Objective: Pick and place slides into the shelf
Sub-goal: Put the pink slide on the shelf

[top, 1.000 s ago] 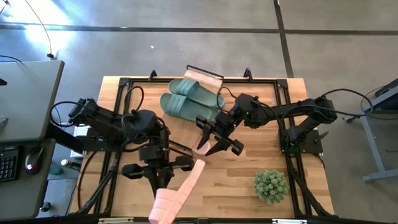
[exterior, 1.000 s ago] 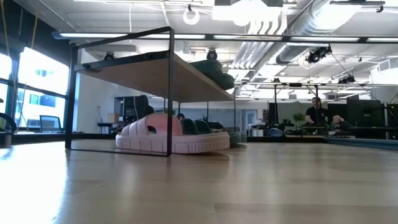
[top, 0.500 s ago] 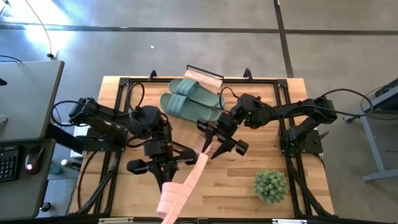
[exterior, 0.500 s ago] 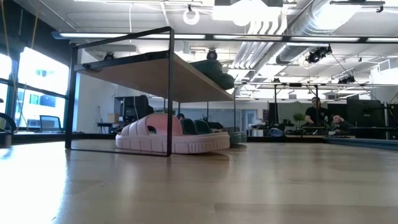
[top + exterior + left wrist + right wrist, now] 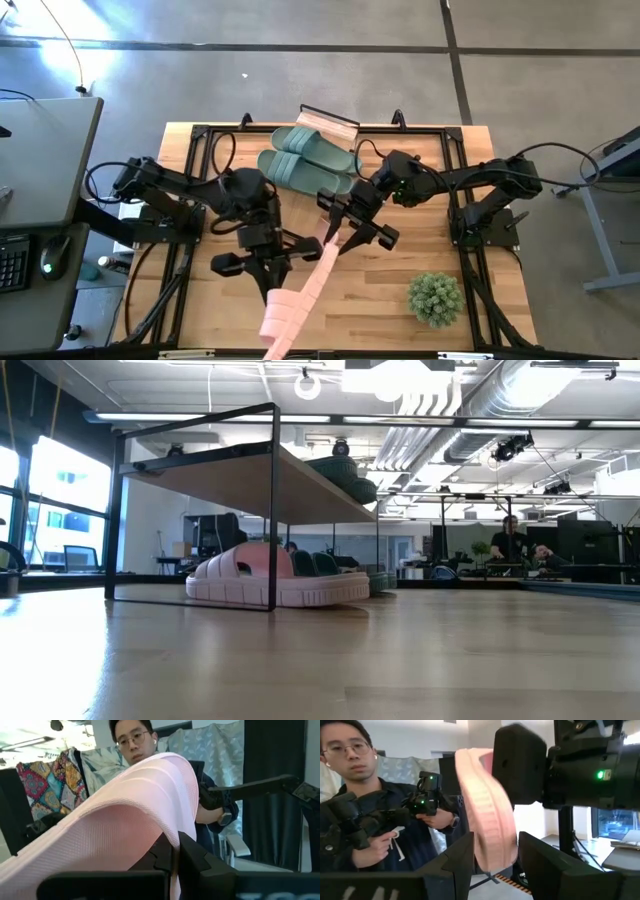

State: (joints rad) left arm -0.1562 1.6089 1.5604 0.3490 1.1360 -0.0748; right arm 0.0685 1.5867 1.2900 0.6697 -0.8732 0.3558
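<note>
Pink slide (image 5: 298, 297) pinched shut in L gripper (image 5: 268, 266); long axis runs diagonally, heel end between R gripper (image 5: 349, 232) fingers, spread, not yet clamped.

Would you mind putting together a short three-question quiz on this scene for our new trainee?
1. True or false: the left gripper holds the pink slide clear of the table.
2. Which slides lie on top of the shelf? A) the green pair B) a pink pair C) none
3. Fill in: the pink slide's far end sits between the fingers of the ____ gripper.

Key: 1. True; the left gripper is well above the tabletop. 2. A. 3. Right; its fingers stand open around the slide's heel.
</note>
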